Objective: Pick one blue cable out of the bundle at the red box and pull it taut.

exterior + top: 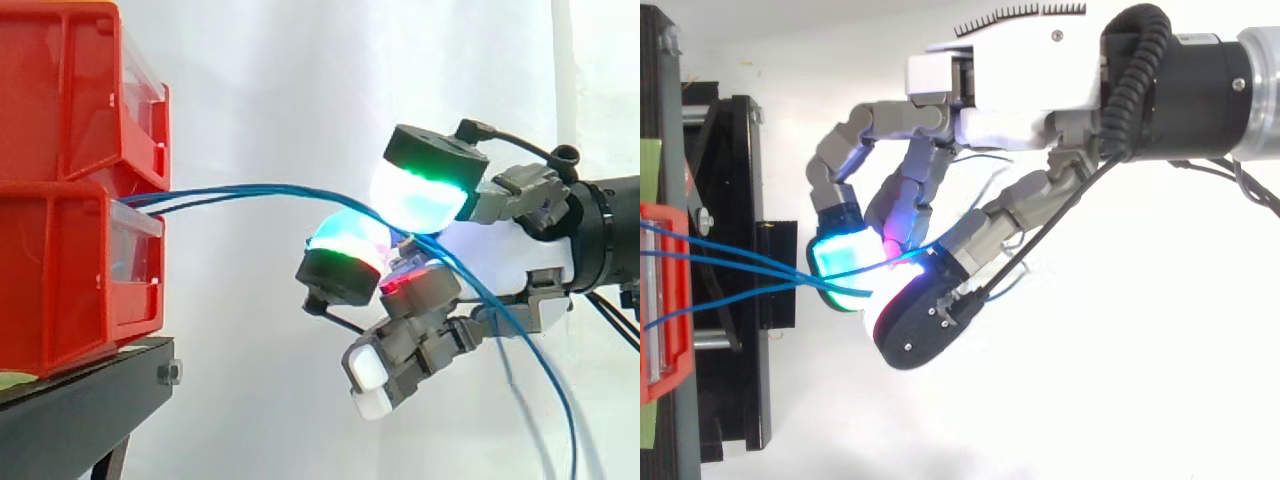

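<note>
Two red bins stand stacked at the left, the upper red bin on the lower red bin, whose front edge also appears from above. A bundle of thin blue cables leaves the gap between them and arcs right to my hand. The strands run into the curled fingers. One blue cable passes between the glowing thumb pad and a glowing fingertip, pinched there. Behind the hand the cables hang down to the lower right, slack. The hand hovers a short way right of the bins.
The bins rest on a black stand with a bolt at its corner; from above its black frame juts right of the bins. A white curtain backs the scene. Open air lies between the bins and the hand.
</note>
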Controlling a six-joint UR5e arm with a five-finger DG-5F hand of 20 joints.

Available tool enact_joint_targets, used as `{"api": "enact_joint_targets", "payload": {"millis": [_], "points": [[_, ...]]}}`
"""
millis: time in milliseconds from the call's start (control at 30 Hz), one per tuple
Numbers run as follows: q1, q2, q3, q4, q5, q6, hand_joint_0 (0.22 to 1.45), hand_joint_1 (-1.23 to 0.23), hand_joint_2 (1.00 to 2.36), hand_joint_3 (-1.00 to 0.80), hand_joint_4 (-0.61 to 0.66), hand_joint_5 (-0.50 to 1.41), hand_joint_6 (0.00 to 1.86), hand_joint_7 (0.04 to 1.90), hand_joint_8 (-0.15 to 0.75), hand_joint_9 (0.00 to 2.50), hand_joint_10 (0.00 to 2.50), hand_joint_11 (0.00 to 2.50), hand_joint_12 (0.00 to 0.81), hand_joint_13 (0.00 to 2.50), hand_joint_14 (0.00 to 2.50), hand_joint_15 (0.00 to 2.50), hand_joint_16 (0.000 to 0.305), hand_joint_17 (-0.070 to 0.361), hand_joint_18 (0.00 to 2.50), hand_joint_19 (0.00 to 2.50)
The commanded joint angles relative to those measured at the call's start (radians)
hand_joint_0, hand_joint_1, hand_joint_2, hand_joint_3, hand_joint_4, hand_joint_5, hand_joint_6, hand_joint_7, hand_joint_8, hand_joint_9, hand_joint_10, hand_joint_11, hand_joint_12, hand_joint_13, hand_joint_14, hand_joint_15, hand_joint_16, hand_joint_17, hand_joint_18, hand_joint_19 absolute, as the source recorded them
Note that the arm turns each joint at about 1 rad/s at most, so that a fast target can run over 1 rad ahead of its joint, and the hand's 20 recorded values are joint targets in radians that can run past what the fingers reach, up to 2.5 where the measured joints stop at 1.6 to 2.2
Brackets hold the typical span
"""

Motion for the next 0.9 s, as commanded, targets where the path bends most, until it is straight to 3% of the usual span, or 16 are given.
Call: {"api": "enact_joint_targets", "payload": {"millis": [0, 33, 100, 167, 267, 367, 467, 867], "points": [[-0.002, -0.001, 0.007, -0.004, -0.001, -0.001, 0.76, -0.98, 1.00, -0.50, 0.01, -0.14, 0.89, 1.01, 0.390, 1.13, 0.01, 1.17, 0.388, 0.83, 0.01, 0.38, 0.056, 0.126, 0.66, 0.19], [-0.002, 0.001, 0.007, -0.006, -0.001, -0.001, 0.73, -0.98, 1.00, -0.50, 0.07, -0.14, 0.89, 0.91, 0.387, 1.12, 0.01, 1.18, 0.385, 0.82, 0.01, 0.38, 0.056, 0.126, 0.65, 0.19], [-0.002, -0.001, 0.007, -0.009, -0.001, -0.001, 0.66, -1.00, 1.00, -0.50, 0.15, -0.13, 0.89, 0.91, 0.388, 1.12, 0.01, 1.17, 0.383, 0.81, 0.01, 0.39, 0.056, 0.125, 0.64, 0.22], [-0.002, -0.001, 0.007, -0.009, -0.001, -0.002, 0.52, -0.95, 1.00, -0.50, 0.13, -0.13, 0.90, 0.90, 0.405, 1.13, 0.01, 1.16, 0.406, 0.81, 0.01, 0.40, 0.059, 0.133, 0.63, 0.26], [-0.002, -0.001, 0.007, -0.009, -0.001, -0.002, 0.44, -0.82, 1.00, -0.50, 0.12, -0.12, 0.90, 0.86, 0.440, 1.15, 0.00, 1.14, 0.439, 0.83, 0.01, 0.40, 0.066, 0.147, 0.65, 0.28], [-0.002, -0.001, 0.007, -0.009, -0.001, -0.002, 0.44, -0.70, 1.00, -0.50, 0.11, -0.11, 0.89, 0.86, 0.449, 1.17, 0.00, 1.13, 0.441, 0.83, 0.01, 0.40, 0.066, 0.148, 0.65, 0.31], [-0.002, -0.001, 0.007, -0.009, 0.001, -0.002, 0.50, -0.67, 1.00, -0.50, 0.10, -0.12, 0.89, 0.89, 0.419, 1.16, 0.00, 1.13, 0.420, 0.81, 0.01, 0.40, 0.061, 0.138, 0.61, 0.32], [-0.002, -0.001, 0.005, -0.010, -0.002, -0.004, 0.62, -0.84, 1.02, -0.26, 0.12, -0.12, 0.90, 0.93, 0.397, 1.16, 0.01, 1.17, 0.399, 0.83, 0.01, 0.41, 0.056, 0.126, 0.61, 0.33]]}}
